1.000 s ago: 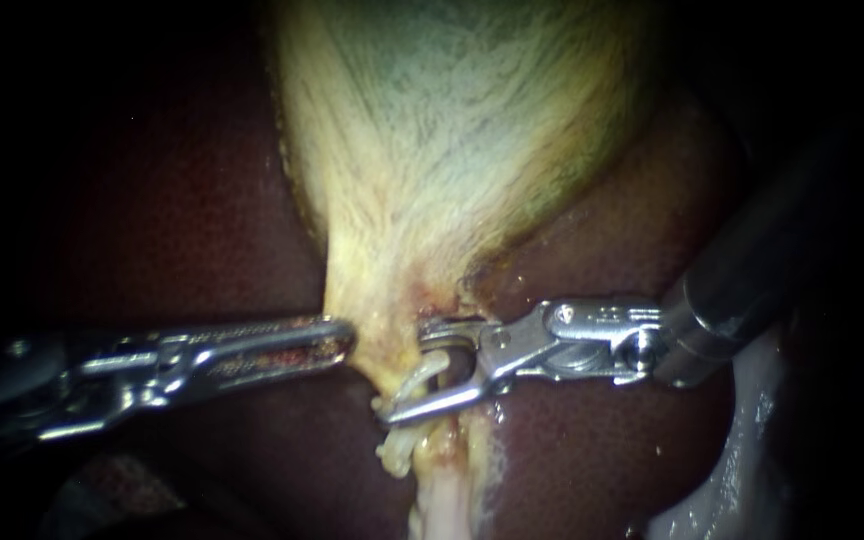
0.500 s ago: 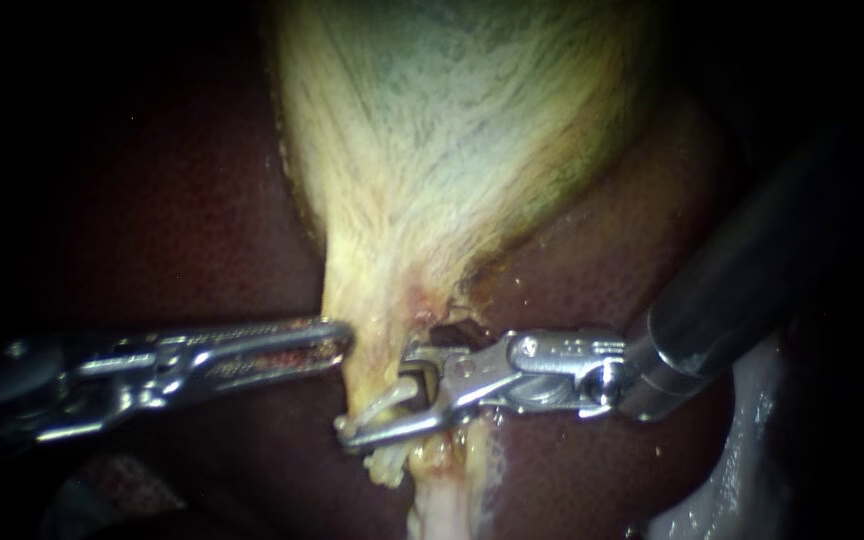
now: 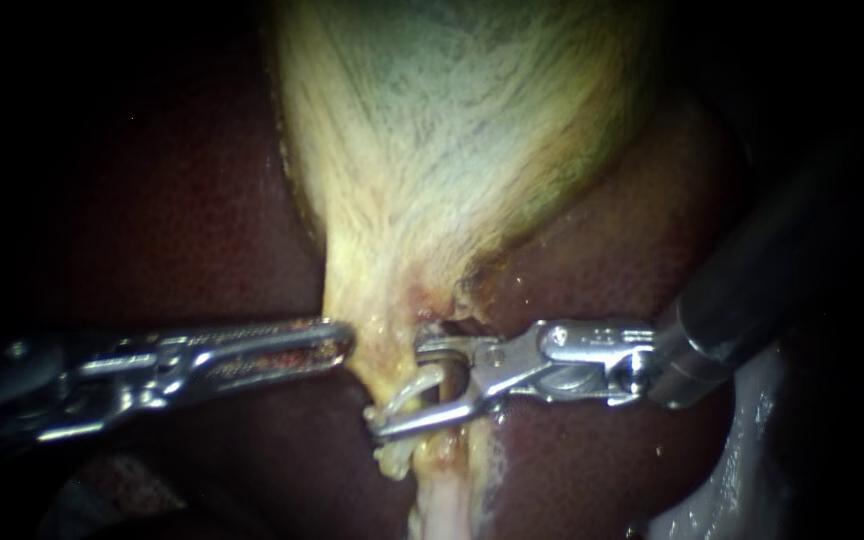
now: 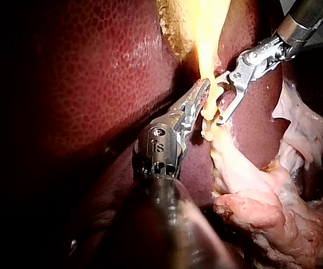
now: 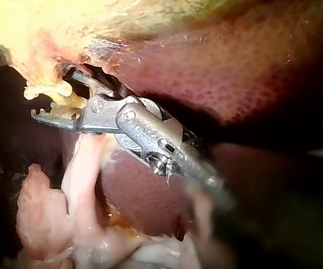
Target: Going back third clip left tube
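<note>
Pale tube [image 3: 414, 385] below the gallbladder [image 3: 432, 180] neck lies inside the right instrument's spread end effector [image 3: 400, 388], which has drawn back rightward from its deeper reach, so withdrawal looks under way.

The gallbladder [image 3: 452, 150] looks matt and fibrous, pale yellow with fine whitish streaks. Around it the liver [image 3: 182, 200] is dark red, wet and glossy, its surface finely stippled. Just below the gallbladder's narrow end the tube [image 3: 420, 383] is a pale, waxy, slick strand, and the loose tissue [image 4: 262, 196] beyond it is pink, moist and ragged. Beside that narrow end the left instrument [image 3: 345, 340] is polished metal smeared red. On the gallbladder's other side the right instrument [image 3: 397, 390] is bright, clean, shiny metal on a smooth dark shaft.
</note>
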You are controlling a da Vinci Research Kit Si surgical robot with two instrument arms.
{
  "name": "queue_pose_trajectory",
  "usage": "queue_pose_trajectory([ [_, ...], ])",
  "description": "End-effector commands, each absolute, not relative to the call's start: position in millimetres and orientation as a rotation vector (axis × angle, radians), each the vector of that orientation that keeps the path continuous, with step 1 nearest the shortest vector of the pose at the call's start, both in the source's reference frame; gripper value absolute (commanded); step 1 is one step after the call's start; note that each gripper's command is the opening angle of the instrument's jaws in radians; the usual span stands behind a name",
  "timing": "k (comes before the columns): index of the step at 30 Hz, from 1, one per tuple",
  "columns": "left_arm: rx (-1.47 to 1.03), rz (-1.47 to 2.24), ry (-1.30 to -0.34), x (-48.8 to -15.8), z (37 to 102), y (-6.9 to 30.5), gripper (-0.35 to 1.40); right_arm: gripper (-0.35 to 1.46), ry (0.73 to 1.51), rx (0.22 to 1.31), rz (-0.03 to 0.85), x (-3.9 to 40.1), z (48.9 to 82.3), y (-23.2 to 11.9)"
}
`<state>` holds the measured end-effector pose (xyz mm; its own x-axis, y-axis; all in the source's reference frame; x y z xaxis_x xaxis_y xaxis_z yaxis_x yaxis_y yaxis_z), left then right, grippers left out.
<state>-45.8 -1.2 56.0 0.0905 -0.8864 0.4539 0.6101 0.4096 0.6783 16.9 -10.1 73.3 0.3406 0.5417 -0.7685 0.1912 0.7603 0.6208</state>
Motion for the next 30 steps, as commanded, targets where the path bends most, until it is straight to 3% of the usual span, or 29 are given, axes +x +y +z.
queue_pose_trajectory([
  [1,0.355,-1.147,-0.952,-45.9,56.0,-1.2,-0.35,0.58,1.229,0.721,0.240,17.4,73.3,-10.5],
  [13,0.355,-1.147,-0.952,-45.9,56.1,-1.1,-0.35,0.52,1.238,0.776,0.156,18.7,73.3,-11.6],
  [23,0.355,-1.146,-0.952,-45.8,56.1,-1.2,-0.35,0.55,1.241,0.761,0.166,15.2,73.7,-10.7],
  [30,0.355,-1.146,-0.952,-45.7,56.0,-1.2,-0.35,0.58,1.255,0.704,0.173,11.3,72.0,-9.1],
])
